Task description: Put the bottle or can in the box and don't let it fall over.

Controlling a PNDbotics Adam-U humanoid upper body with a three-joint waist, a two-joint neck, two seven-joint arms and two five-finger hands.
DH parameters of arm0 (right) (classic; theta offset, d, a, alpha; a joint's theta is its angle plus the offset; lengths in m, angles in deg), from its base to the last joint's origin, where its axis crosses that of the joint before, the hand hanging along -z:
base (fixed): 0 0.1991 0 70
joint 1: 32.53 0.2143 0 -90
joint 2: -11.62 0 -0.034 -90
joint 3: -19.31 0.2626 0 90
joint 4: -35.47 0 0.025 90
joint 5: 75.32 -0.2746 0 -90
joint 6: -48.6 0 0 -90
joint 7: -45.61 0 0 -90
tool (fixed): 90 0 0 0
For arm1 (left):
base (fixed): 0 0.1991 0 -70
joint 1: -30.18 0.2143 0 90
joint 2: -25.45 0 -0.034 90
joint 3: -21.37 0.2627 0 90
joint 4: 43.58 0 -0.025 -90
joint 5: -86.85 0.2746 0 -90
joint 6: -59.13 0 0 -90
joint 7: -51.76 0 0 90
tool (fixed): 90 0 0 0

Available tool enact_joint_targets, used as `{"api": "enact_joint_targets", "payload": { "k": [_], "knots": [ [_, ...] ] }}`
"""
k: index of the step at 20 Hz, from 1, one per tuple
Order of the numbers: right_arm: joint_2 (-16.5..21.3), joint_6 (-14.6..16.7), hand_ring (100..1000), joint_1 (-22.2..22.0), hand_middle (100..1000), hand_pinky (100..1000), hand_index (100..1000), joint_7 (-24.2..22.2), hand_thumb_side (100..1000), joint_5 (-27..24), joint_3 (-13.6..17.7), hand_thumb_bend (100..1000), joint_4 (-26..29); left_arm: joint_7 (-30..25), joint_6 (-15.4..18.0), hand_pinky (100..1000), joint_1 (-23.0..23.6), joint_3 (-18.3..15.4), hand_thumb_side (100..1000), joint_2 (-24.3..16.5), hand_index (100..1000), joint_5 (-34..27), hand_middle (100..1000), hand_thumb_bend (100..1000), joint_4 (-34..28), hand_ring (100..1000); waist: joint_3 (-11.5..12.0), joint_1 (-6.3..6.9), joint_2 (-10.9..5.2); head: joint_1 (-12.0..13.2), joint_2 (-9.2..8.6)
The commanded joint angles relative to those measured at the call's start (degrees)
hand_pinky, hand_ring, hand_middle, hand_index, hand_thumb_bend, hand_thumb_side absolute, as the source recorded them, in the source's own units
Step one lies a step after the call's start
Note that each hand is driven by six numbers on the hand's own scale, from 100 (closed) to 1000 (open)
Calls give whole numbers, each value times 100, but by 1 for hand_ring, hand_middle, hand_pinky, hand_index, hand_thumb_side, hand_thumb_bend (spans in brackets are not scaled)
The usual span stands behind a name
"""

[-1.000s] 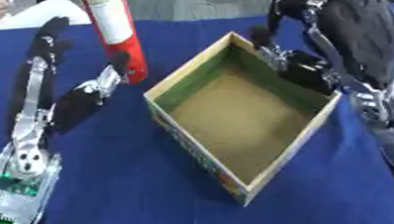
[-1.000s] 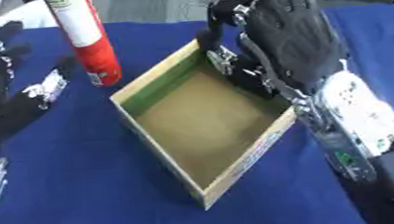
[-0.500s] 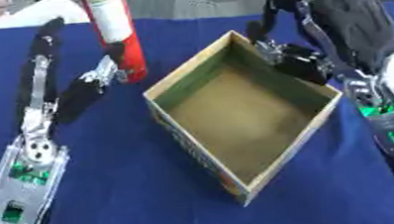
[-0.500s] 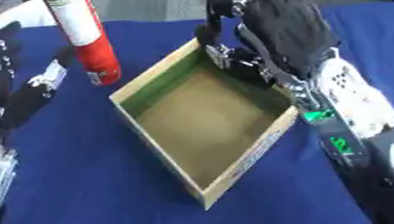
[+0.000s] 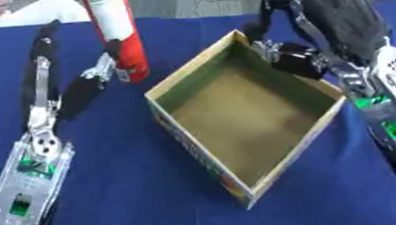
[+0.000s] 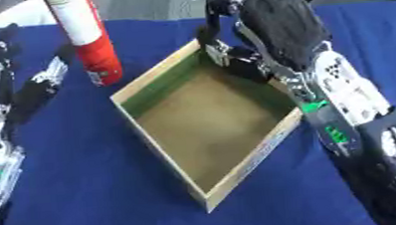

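Empty box (image 5: 253,130) at centre on blue cloth (image 5: 137,198), unmoved. Left hand (image 5: 57,102) nearer the can (image 5: 116,35) than a second ago — fingers straight, thumb beside its base. Can upright, left of box. Right hand (image 6: 274,27) curled at far corner. Right eye view shows more of the right forearm.
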Motion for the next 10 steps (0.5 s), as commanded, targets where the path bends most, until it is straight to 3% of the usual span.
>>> {"api": "enact_joint_targets", "payload": {
  "k": [1, 10],
  "knots": [
    [80, 17, 281, 183, 838, 589, 376, 4, 100, 108, 67, 194, -85, -5, 51, 1000, -167, -80, 568, -111, 988, -4, 1000, 561, 47, 1000, 8, 3, -92, -4, -94],
    [72, 93, 281, 442, 853, 595, 380, 61, 100, 9, 90, 137, -514, 2, 80, 1000, -409, -138, 545, -151, 984, -72, 1000, 570, 407, 1000, 19, 19, -43, -24, -135]
  ]
}}
